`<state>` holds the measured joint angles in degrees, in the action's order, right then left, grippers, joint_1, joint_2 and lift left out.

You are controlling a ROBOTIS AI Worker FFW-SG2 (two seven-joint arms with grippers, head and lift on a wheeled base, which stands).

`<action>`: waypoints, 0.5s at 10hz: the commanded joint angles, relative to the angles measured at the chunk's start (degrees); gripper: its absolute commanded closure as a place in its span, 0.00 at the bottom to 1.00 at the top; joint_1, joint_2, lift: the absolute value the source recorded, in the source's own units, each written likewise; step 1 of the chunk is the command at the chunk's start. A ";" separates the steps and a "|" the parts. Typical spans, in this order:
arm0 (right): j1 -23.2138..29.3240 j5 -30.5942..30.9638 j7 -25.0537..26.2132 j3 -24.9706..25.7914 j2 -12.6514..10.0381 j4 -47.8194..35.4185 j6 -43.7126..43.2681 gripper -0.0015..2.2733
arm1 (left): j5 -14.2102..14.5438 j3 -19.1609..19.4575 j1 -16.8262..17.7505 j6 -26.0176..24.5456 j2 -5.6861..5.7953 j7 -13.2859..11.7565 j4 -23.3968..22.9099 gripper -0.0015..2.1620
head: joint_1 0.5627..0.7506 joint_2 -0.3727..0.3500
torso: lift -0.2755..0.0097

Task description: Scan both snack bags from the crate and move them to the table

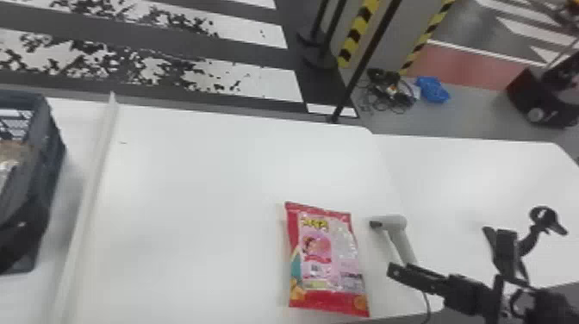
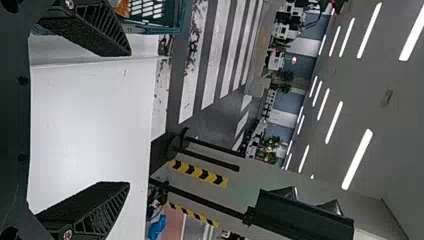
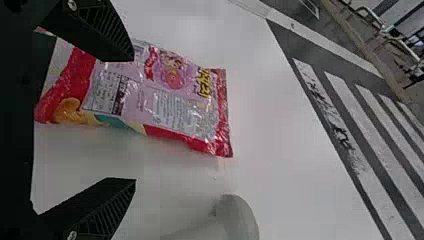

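Red snack bag [image 1: 325, 263] — flat beside the scanner [image 1: 400, 239].

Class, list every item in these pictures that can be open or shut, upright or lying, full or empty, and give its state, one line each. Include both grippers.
Red and pink snack bag: sealed, lying flat on the table.
Scanner: lying down, ungripped.
Crate: open-topped, not empty.
Left gripper: open, holding nothing.
Right gripper: open, holding nothing.
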<state>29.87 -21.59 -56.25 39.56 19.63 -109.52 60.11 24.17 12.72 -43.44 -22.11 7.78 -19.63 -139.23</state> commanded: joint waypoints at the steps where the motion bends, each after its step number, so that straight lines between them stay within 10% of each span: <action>1: -0.78 1.72 -0.17 -4.32 1.29 -0.26 3.30 0.03 | 0.08 0.20 -0.07 0.00 0.13 -0.32 0.19 0.03 | 0.70 0.03 | 0.66; 5: -4.91 7.52 -0.26 -13.11 1.46 6.60 -2.14 0.03 | 0.08 0.73 -1.30 0.17 0.13 -0.84 0.10 0.03 | 0.70 0.13 | 0.66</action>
<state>25.38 -14.27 -56.50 27.25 21.06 -103.95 58.75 24.26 13.42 -44.57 -22.03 7.95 -20.48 -139.09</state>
